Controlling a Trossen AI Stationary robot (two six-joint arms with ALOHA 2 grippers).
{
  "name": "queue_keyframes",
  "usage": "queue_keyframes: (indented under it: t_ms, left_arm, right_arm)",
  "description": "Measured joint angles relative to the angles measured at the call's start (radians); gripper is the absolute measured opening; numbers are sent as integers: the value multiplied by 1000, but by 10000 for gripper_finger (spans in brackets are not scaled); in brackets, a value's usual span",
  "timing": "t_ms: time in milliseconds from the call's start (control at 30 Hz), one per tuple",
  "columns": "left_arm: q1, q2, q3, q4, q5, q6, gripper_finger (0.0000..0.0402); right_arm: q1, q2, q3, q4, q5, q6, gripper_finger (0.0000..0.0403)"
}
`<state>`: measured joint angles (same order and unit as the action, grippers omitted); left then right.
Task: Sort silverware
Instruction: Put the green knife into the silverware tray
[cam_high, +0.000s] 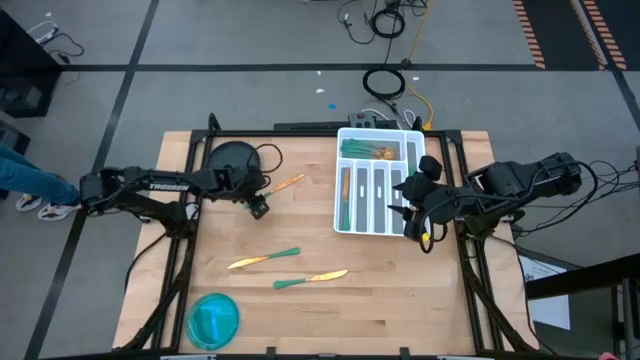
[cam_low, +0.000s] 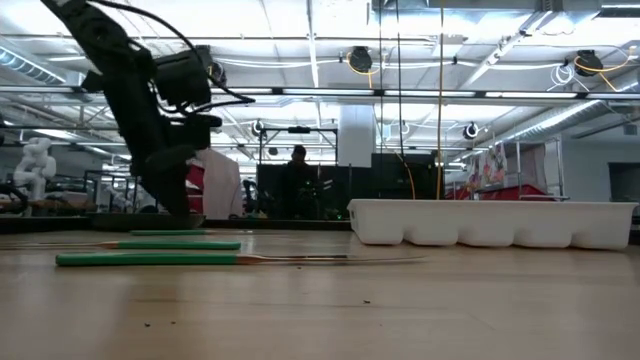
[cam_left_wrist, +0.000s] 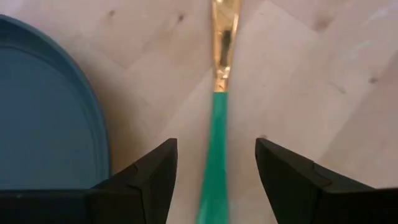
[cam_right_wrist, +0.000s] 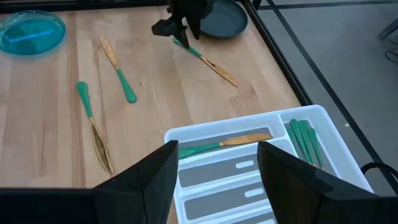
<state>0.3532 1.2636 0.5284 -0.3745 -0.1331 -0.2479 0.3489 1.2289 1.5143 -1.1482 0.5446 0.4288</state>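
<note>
One piece of silverware (cam_left_wrist: 217, 93), with a gold head and a teal handle, lies flat on the wooden table beside a dark plate (cam_high: 232, 160). My left gripper (cam_left_wrist: 216, 149) stands open over its handle end, one finger on either side and clear of it. Two more pieces (cam_high: 265, 259) (cam_high: 311, 278) lie flat nearer the table's front edge. Other pieces lie in the compartments of the white divided tray (cam_high: 352, 222). My right gripper (cam_right_wrist: 217, 152) hangs open above the tray's right side with nothing between its fingers.
A teal bowl (cam_high: 213, 318) sits at the front left. The dark plate (cam_left_wrist: 43, 118) lies close beside my left gripper. Bare wood stretches between the loose pieces and the tray (cam_low: 490, 222). Black frame rails (cam_high: 190, 180) run along the table's sides.
</note>
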Motion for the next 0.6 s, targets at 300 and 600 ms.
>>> queue_keyframes:
  t_ms: [300, 600]
  left_arm:
    - [-28, 29, -169, 301, -99, 16, 224]
    - [-29, 73, -284, 473, -75, -47, 194]
  right_arm:
    - [0, 0, 0, 0, 3, 4, 212]
    - [0, 0, 0, 26, -2, 46, 212]
